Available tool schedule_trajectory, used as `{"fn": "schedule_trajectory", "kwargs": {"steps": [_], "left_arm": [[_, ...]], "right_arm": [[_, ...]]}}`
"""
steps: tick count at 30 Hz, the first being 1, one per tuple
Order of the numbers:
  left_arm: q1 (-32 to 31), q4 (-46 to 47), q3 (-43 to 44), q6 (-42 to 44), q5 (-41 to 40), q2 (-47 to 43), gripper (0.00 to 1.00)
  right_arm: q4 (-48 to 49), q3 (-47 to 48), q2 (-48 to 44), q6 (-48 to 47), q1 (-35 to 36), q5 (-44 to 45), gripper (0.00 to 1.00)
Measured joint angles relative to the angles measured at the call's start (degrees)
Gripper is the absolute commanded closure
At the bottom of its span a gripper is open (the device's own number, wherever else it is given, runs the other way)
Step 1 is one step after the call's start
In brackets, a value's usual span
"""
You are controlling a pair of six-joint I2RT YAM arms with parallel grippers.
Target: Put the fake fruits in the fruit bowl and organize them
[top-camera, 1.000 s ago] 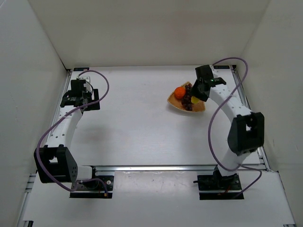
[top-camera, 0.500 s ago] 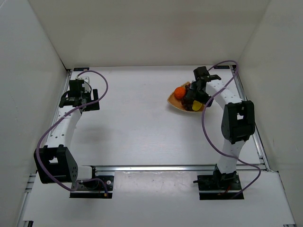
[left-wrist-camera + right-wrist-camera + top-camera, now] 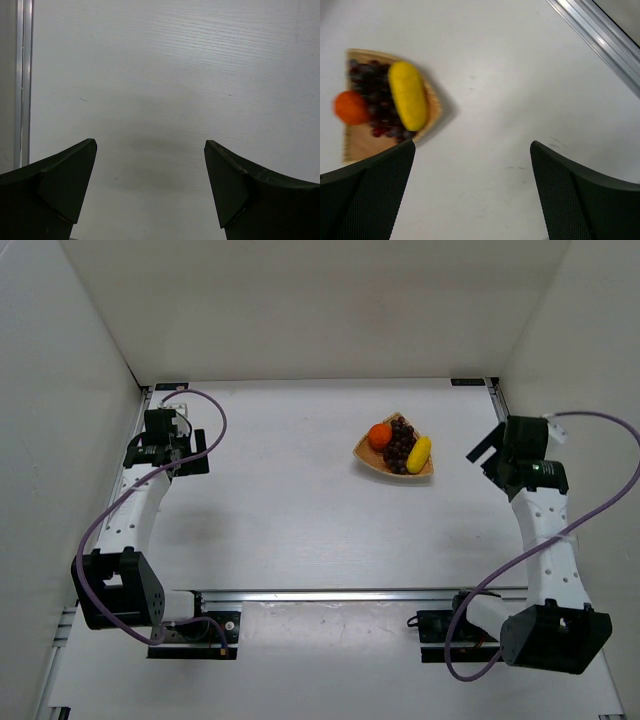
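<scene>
From above, a shallow tan woven wicker bowl (image 3: 373,465) on the white worktop (image 3: 280,500) holds a round orange ball (image 3: 379,435), a dark purple grape bunch (image 3: 399,446) and a short yellow oblong fruit (image 3: 418,452). The right gripper (image 3: 485,444) hangs well apart from it.

Left wrist: the left gripper (image 3: 150,190) has its fingers spread wide over the worktop.

Right wrist: the fingers stand wide, with the bowl beyond them.

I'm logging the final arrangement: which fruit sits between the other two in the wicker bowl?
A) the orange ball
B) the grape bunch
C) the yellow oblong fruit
B: in the top view the grape bunch lies mid-way in the fruit bowl, with the orange ball on its left and the yellow fruit on its right.
</scene>
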Motion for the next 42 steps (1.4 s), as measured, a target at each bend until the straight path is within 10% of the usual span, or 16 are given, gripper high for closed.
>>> {"fn": "schedule_trajectory", "kwargs": {"steps": [9, 42], "left_arm": [[0.00, -0.28, 0.00, -0.96, 0.04, -1.09, 0.00], [0.00, -0.31, -0.17, -2.34, 1.64, -4.11, 0.00]], "right_arm": [[-4.42, -22.16, -11.39, 3.08, -6.71, -0.42, 0.00], [-4.92, -22.77, -18.05, 5.62, -6.99, 2.19, 0.00]]}}
